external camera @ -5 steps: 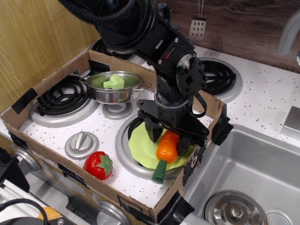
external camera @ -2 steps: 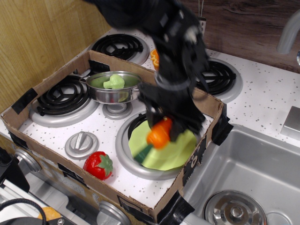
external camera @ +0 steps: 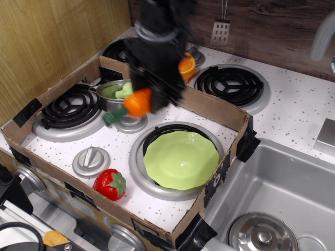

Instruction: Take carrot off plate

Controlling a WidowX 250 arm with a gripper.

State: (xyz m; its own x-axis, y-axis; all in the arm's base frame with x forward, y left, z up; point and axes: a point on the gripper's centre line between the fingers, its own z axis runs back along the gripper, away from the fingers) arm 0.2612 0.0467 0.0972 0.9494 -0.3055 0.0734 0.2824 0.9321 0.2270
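Observation:
My gripper point(external camera: 144, 97) is shut on the orange carrot point(external camera: 137, 102) and holds it in the air above the stove top, left of and behind the plate. The carrot's dark green stem end point(external camera: 112, 117) points down to the left, close in front of the steel pot. The carrot looks motion-blurred. The lime-green plate point(external camera: 181, 159) lies bare on the front right burner, with nothing on it. The black arm rises behind the carrot and hides part of the back burners.
A small steel pot point(external camera: 116, 93) with a green piece inside stands behind the carrot. A red strawberry point(external camera: 110, 184) lies at the front. A cut orange half point(external camera: 186, 67) sits behind the arm. A cardboard wall point(external camera: 220, 112) rings the stove; a sink point(external camera: 282, 193) is at right.
The gripper has lifted the carrot off the plate and carried it up and to the left, toward the pot. The plate now lies uncovered.

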